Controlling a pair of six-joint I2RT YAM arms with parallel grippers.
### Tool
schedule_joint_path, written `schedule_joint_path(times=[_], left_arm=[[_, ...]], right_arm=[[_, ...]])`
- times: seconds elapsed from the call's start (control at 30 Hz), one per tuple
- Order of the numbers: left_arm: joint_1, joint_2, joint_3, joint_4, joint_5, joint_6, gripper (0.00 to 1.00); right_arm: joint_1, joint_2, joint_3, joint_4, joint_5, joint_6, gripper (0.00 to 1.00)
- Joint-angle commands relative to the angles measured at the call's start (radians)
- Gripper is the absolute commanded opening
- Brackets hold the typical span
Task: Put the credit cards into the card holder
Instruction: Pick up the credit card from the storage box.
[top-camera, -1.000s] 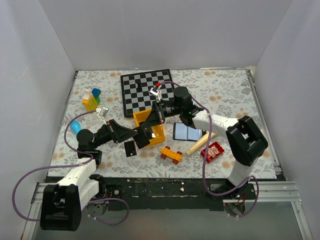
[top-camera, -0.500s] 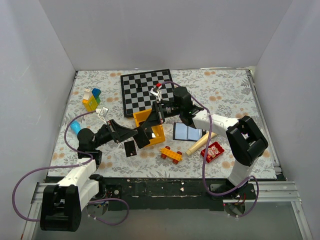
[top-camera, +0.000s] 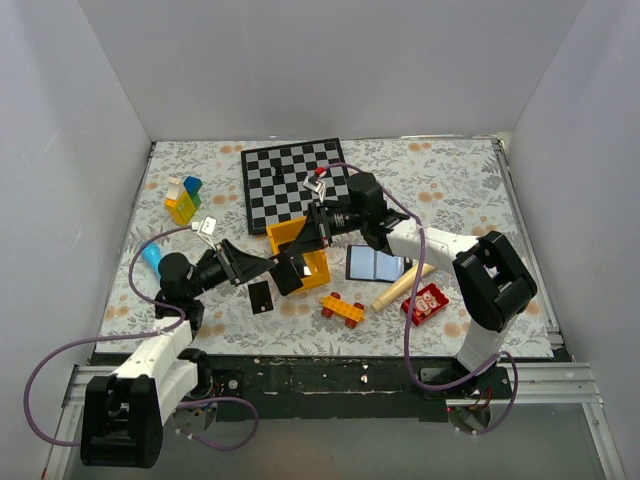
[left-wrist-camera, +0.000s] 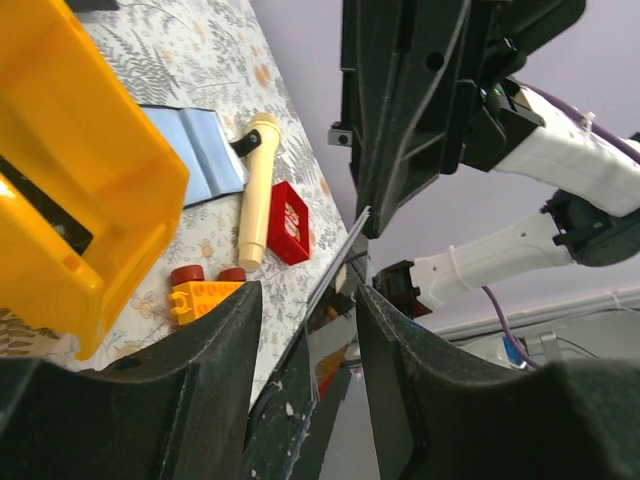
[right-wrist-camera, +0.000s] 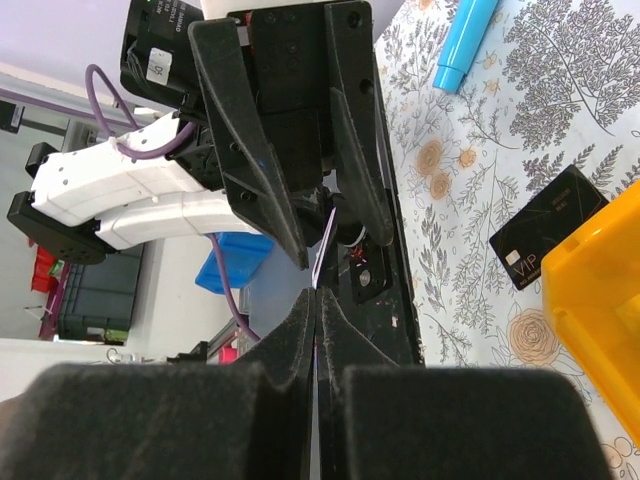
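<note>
A thin black credit card (left-wrist-camera: 335, 262), seen edge-on, hangs in the air above the yellow bin (top-camera: 286, 232). My right gripper (right-wrist-camera: 316, 300) is shut on its top edge. The card runs down between the parted fingers of my left gripper (left-wrist-camera: 308, 300), which stands open around it without pressing it. In the top view the card (top-camera: 291, 276) sits between the left gripper (top-camera: 268, 268) and the right gripper (top-camera: 303, 247). A second credit card (top-camera: 260, 296) with a small white mark lies flat on the cloth (right-wrist-camera: 548, 228). The card holder (top-camera: 377, 263) lies open, blue-grey side up, right of the bin.
A chessboard (top-camera: 295, 178) lies at the back. Coloured blocks (top-camera: 183, 198) and a blue pen (top-camera: 150, 256) are at the left. A cream wooden cylinder (top-camera: 400, 287), a red block (top-camera: 428, 302) and a yellow brick (top-camera: 342, 307) lie by the card holder.
My left gripper's jaws have widened further around the card, and the arm has drawn back slightly to the left. The right gripper keeps its pinch on the card.
</note>
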Motion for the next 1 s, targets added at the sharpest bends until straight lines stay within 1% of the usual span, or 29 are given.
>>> schedule_joint_path(times=[0.0, 0.1, 0.2, 0.27, 0.33, 0.37, 0.43, 0.53, 0.7, 0.73, 0.8, 0.87, 0.97], left_arm=[[0.003, -0.05, 0.058, -0.232, -0.099, 0.106, 0.43], [0.009, -0.092, 0.102, -0.387, -0.173, 0.159, 0.46], [0.02, -0.129, 0.134, -0.462, -0.215, 0.175, 0.51], [0.021, -0.141, 0.157, -0.513, -0.238, 0.191, 0.55], [0.025, -0.144, 0.177, -0.555, -0.259, 0.205, 0.57], [0.025, -0.146, 0.18, -0.567, -0.265, 0.212, 0.57], [0.026, -0.147, 0.194, -0.614, -0.297, 0.228, 0.58], [0.028, -0.162, 0.206, -0.68, -0.333, 0.257, 0.58], [0.028, -0.195, 0.222, -0.777, -0.4, 0.283, 0.58], [0.028, -0.201, 0.222, -0.78, -0.405, 0.284, 0.59], [0.028, -0.213, 0.213, -0.773, -0.406, 0.277, 0.59], [0.028, -0.225, 0.193, -0.745, -0.394, 0.257, 0.59], [0.028, -0.235, 0.165, -0.661, -0.355, 0.219, 0.59]], right_arm=[[-0.004, -0.032, 0.03, 0.012, -0.014, -0.017, 0.01], [-0.004, -0.027, 0.028, -0.022, 0.0, -0.038, 0.01], [0.001, -0.03, 0.047, -0.129, 0.043, -0.11, 0.01], [0.013, -0.036, 0.094, -0.303, 0.108, -0.228, 0.01], [0.036, -0.038, 0.143, -0.446, 0.178, -0.331, 0.01], [0.041, -0.036, 0.156, -0.488, 0.192, -0.348, 0.01], [0.044, -0.035, 0.168, -0.505, 0.227, -0.342, 0.01], [0.062, -0.024, 0.231, -0.646, 0.336, -0.418, 0.01], [0.11, 0.011, 0.334, -0.769, 0.408, -0.475, 0.01], [0.116, 0.014, 0.343, -0.781, 0.423, -0.48, 0.01], [0.114, 0.001, 0.329, -0.751, 0.431, -0.451, 0.01], [0.102, -0.024, 0.292, -0.664, 0.408, -0.39, 0.01], [0.058, -0.036, 0.234, -0.501, 0.312, -0.258, 0.01]])
